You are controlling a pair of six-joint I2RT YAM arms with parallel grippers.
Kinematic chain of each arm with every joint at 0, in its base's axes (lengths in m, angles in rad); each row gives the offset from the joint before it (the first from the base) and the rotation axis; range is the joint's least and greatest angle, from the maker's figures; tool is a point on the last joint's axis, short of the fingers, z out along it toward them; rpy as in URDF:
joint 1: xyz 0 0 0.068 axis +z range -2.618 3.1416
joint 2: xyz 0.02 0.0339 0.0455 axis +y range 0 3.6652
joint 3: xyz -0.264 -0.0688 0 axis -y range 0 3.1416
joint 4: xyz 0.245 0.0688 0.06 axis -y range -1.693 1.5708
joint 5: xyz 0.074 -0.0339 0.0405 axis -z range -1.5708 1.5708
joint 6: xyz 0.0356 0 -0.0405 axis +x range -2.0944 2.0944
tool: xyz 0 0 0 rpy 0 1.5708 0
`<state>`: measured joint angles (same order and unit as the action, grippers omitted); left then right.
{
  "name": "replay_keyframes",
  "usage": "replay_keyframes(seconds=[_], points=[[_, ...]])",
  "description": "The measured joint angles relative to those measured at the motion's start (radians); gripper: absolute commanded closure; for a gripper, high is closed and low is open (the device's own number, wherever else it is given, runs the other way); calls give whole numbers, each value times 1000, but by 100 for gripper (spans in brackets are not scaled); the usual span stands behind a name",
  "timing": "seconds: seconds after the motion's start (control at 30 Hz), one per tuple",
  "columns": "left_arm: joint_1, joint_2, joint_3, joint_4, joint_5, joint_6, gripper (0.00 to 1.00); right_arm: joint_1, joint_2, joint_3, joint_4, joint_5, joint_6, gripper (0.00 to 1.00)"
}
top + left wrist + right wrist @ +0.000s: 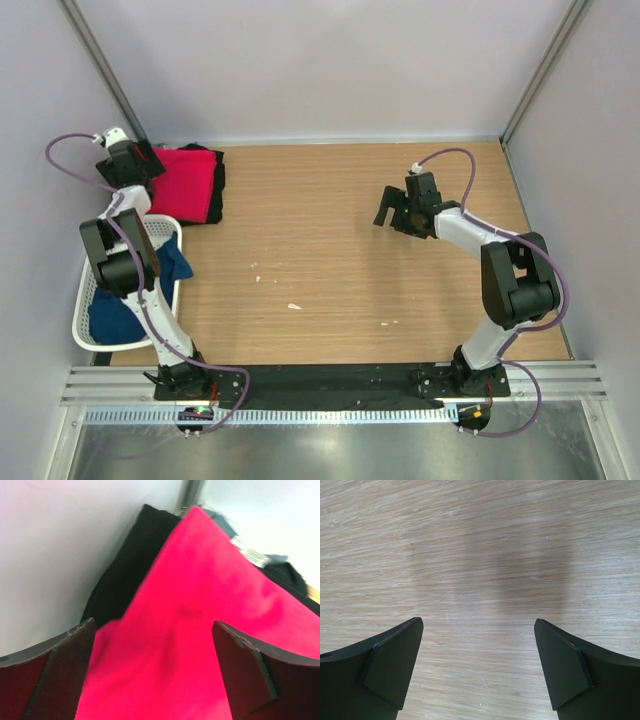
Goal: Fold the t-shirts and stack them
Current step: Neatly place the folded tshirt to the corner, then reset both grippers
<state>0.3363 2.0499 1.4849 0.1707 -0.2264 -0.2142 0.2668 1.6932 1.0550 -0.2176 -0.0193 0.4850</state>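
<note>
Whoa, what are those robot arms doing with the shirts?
They are folding and stacking shirts. The left hand is open right over the red shirt, which lies on top of the black shirt in the far left corner of the table. The right hand is open too, holding nothing, above bare wood. A blue shirt sits in the white basket on the left, not yet stacked.

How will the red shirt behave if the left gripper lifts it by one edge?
Probably floppy: the red shirt is soft cloth with creases, so it would likely unfold and hang. It looks light. It lies on the black shirt, which may drag along.
</note>
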Motion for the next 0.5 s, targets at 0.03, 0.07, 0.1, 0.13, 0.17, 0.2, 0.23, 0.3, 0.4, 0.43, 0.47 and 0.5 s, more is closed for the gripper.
replay_keyframes(seconds=[0.03, 0.07, 0.1, 0.13, 0.17, 0.2, 0.23, 0.3, 0.4, 0.43, 0.47, 0.5], points=[[0, -26, -20, -6, 18, -11, 0, 1, 0, 0, 0, -6, 0, 0], [0, -52, -39, -10, 32, -20, 0, 2, 0, 0, 0, -10, 0, 0], [0, -82, -59, -6, 53, -33, 0, 4, 0, 0, 0, -14, 0, 0], [0, -116, -80, -5, 78, -48, 0, 6, -3, 0, 1, -18, 0, 1], [-1, -142, -95, -2, 96, -62, 0, 8, -7, -2, 1, -22, 0, 0], [-2, -164, -103, 3, 114, -72, 0, 9, -13, -5, 3, -25, 0, 0], [-4, -188, -110, 14, 144, -87, 0, 11, -23, -8, 3, -27, 0, 0], [-11, -208, -108, 29, 196, -101, 0, 13, -41, -14, 7, -30, -1, 0], [-27, -195, -71, 22, 281, -121, 0, 13, -63, -19, 13, -35, -1, 0], [-33, -178, -50, 10, 302, -129, 0, 13, -66, -19, 15, -35, -1, 0], [-40, -151, -16, 2, 327, -142, 0, 13, -66, -19, 18, -36, -1, 0], [-44, -125, 10, -4, 344, -151, 0, 13, -66, -19, 20, -36, -1, 0]])
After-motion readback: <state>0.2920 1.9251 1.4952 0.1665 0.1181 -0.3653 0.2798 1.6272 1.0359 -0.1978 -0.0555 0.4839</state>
